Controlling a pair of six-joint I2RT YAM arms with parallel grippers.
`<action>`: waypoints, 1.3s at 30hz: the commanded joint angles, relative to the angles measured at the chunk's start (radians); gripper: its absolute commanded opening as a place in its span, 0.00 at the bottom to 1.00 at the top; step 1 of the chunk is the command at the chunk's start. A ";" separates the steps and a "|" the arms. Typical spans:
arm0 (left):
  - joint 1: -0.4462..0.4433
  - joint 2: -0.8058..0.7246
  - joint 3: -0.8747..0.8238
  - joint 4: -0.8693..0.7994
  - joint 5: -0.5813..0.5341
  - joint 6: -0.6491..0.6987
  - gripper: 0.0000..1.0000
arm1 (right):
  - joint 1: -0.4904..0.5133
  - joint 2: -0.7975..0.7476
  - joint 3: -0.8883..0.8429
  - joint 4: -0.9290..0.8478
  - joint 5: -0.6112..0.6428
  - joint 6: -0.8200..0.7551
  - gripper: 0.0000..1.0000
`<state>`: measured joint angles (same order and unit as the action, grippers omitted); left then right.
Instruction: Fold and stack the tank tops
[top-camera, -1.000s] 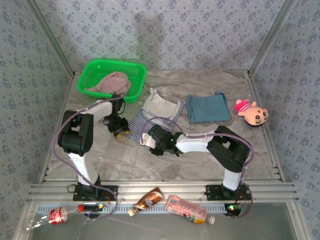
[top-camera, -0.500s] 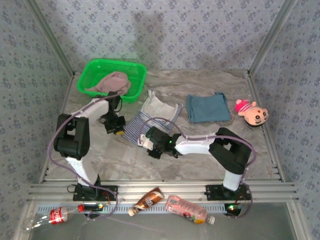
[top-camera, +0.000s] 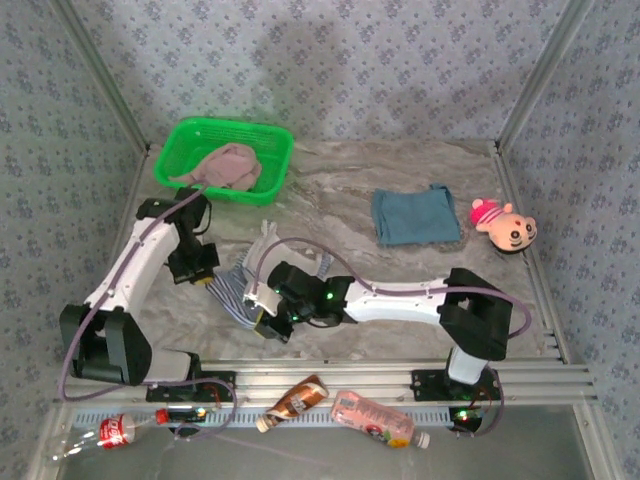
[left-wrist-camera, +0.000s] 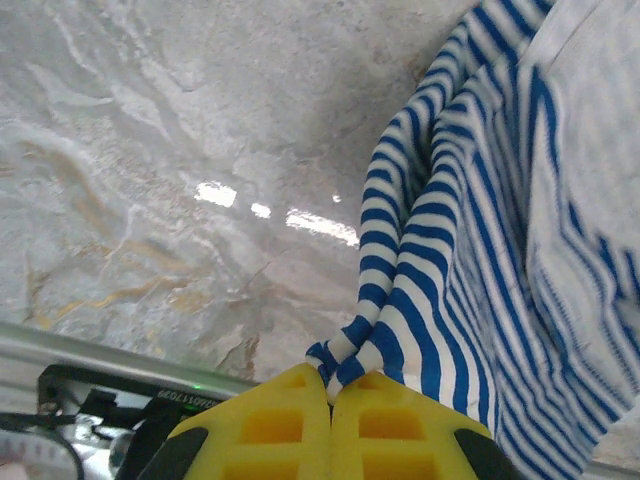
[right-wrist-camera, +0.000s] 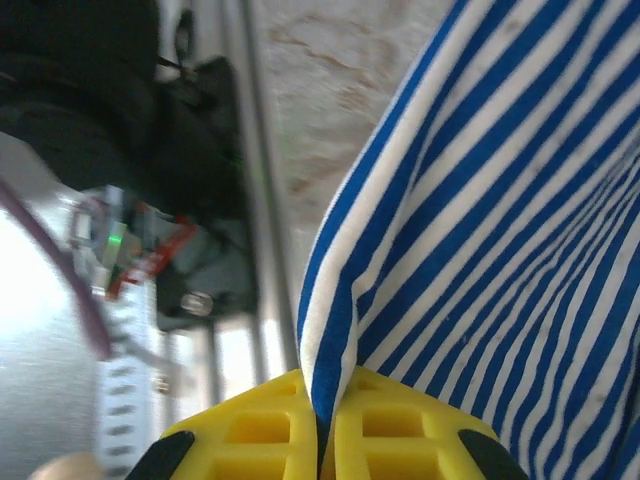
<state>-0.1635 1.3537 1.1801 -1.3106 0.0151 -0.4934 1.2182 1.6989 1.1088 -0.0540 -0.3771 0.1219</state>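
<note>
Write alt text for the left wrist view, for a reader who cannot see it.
The yellow-tipped left gripper is shut on a bunched edge of the navy-and-white striped tank top, which fans up and to the right. Below it is the glossy marbled table, with a metal rail at lower left.

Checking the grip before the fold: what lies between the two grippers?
The striped tank top, bunched, spans from the left gripper to the right gripper, each shut on an edge of it, as the top external view shows.
</note>
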 joint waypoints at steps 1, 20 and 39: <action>0.013 -0.015 0.041 -0.044 -0.054 0.022 0.00 | -0.005 -0.003 0.061 -0.027 -0.133 0.087 0.07; -0.033 0.489 0.404 0.129 0.083 0.068 0.03 | -0.402 0.034 -0.058 -0.009 -0.336 0.091 0.07; -0.153 0.815 0.870 0.130 0.147 0.012 0.06 | -0.626 0.037 -0.130 -0.099 -0.245 -0.055 0.08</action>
<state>-0.3210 2.1418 1.9778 -1.2041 0.1947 -0.4614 0.5987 1.7412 0.9993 -0.0494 -0.6399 0.1104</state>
